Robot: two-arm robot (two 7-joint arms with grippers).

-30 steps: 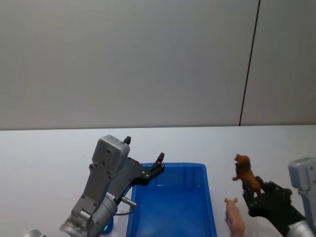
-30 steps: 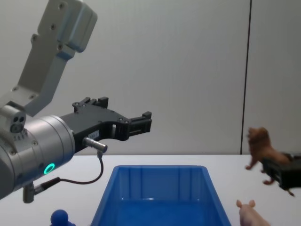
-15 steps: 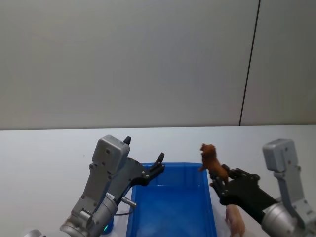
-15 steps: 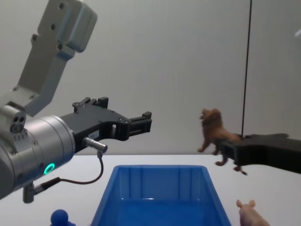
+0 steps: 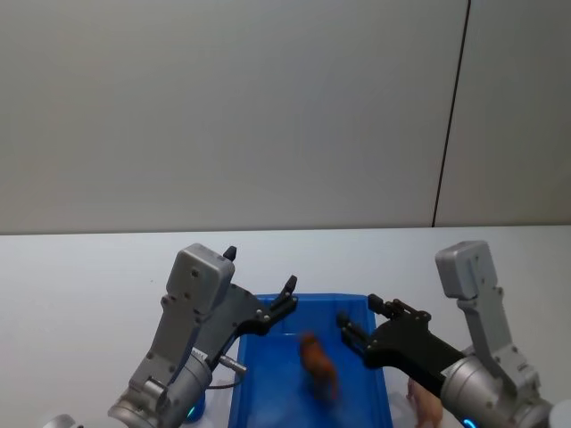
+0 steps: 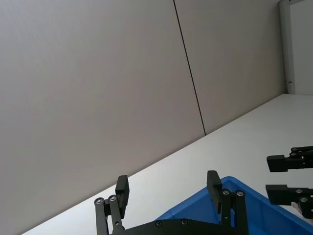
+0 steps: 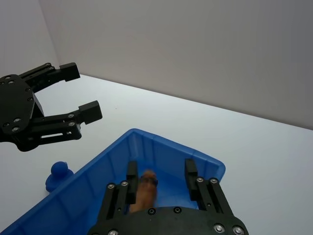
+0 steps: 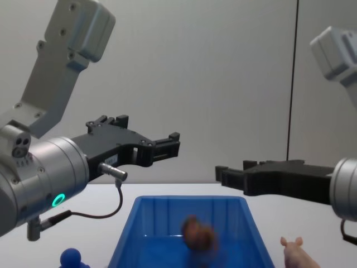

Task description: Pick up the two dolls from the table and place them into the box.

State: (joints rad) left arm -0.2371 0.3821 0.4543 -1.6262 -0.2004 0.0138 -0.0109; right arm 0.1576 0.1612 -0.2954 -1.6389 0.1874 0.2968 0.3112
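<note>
One white worktop carries the blue box; the left gripper hovers over the box's left edge, fingers spread and holding nothing, and the right gripper hangs above its right side, fingers spread too. The pink pig is outside the box, just beside its right wall. The brown animal shows as a blur within the box's walls, below the right fingers and apart from them, and the little blue figure stands on the worktop by the box's near left corner.
</note>
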